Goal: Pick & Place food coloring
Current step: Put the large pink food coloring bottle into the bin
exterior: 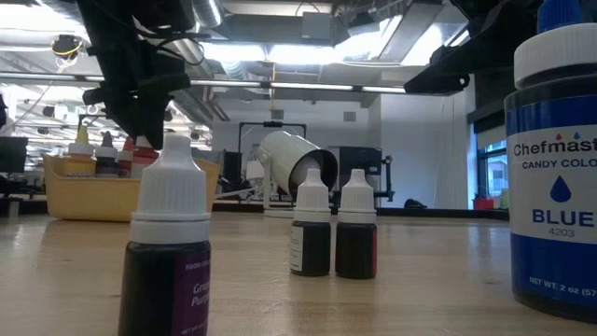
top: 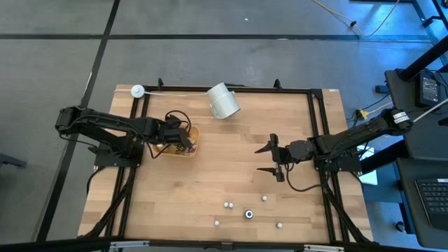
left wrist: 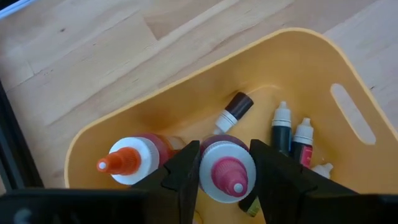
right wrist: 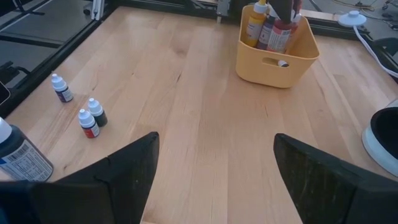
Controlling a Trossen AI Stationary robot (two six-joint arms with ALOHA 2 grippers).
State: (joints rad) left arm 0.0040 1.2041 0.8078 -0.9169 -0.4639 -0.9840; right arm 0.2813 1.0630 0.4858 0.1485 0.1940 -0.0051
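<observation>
Left gripper (left wrist: 225,180) jaws clamped on a red-capped bottle (left wrist: 227,169) inside the yellow tray (top: 194,145) at centre-left, right gripper (top: 274,159) jaws spread wide and empty right of centre, white lamp with its head tilted at upper centre, small food coloring bottles (top: 228,205) scattered at lower centre.

Bright, even overhead light with soft shadows; ceiling lights (exterior: 280,51) glare in the low view, nearest bottles blurred.

Left gripper (left wrist: 225,177) fingers pinched partway; right gripper (right wrist: 214,168) fingers spread wide.
</observation>
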